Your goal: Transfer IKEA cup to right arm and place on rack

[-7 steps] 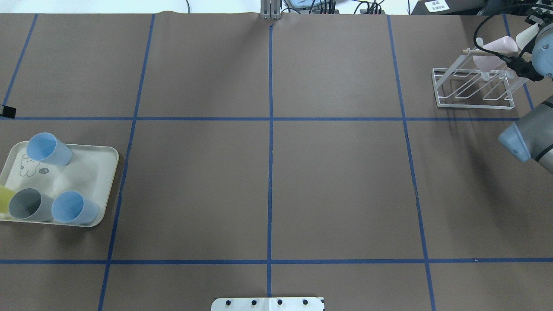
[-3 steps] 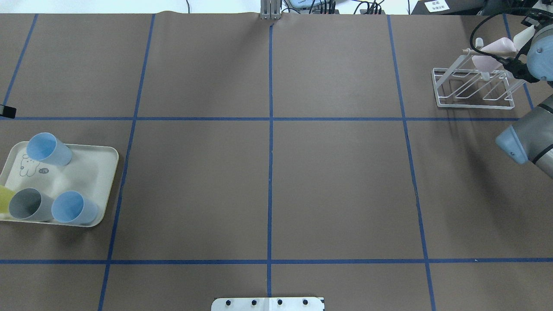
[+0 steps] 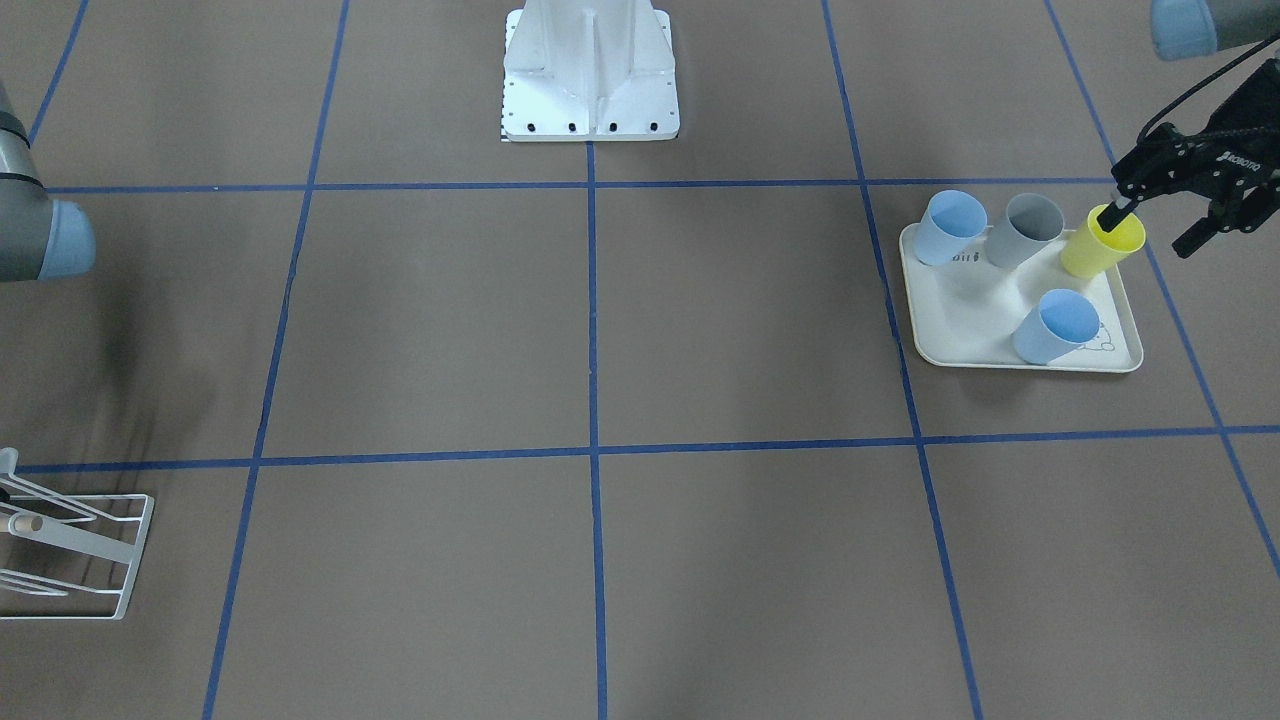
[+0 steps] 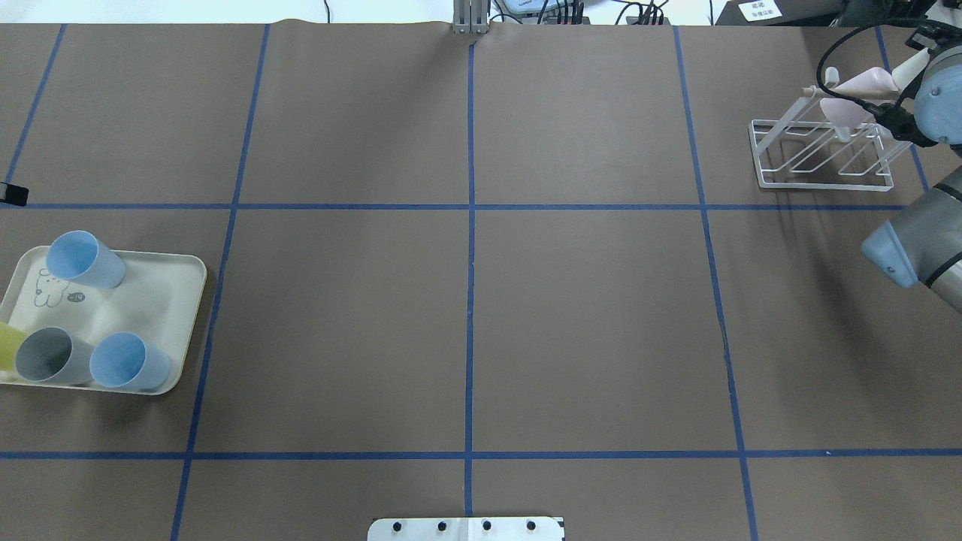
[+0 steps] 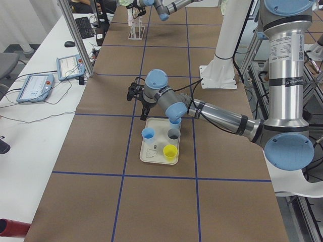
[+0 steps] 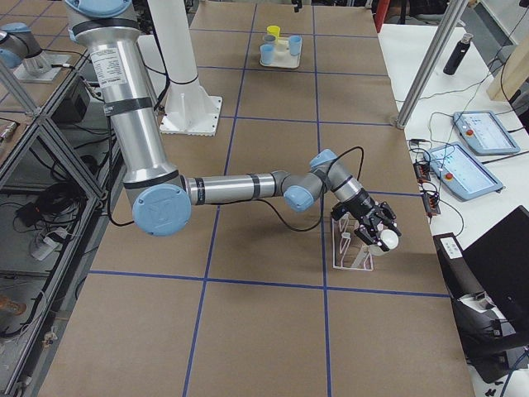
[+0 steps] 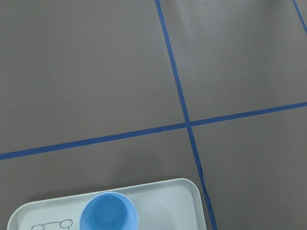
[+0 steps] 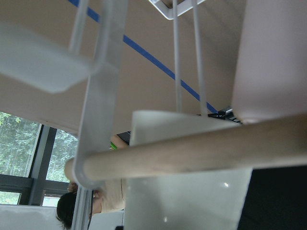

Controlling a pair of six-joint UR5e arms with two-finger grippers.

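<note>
right hand (image 6: pixel 380 240) at rack (image 4: pixel 823 154), gripping pink cup (image 4: pixel 864 79) | left hand (image 3: pixel 1150 228) wide, high above table

You can read only one word for certain: "ROBOTIQ", in pale letters on the black body of the left tool (image 3: pixel 1146 232), at the upper right of the front-facing view.

The rest is print too small to read:
- On the tray (image 4: pixel 154 300), at the left of the overhead view, a small dark oval mark (image 4: pixel 75 297) sits beside a rabbit drawing (image 4: pixel 49 289). Its characters are too small to make out.
- At the top right of the overhead view, a white sign (image 4: pixel 759 10) carries two lines of illegible print.
- On the upright arm section at the right of the left side view, a long sticker (image 5: pixel 287 50) shows codes and fine print, also illegible.
</note>
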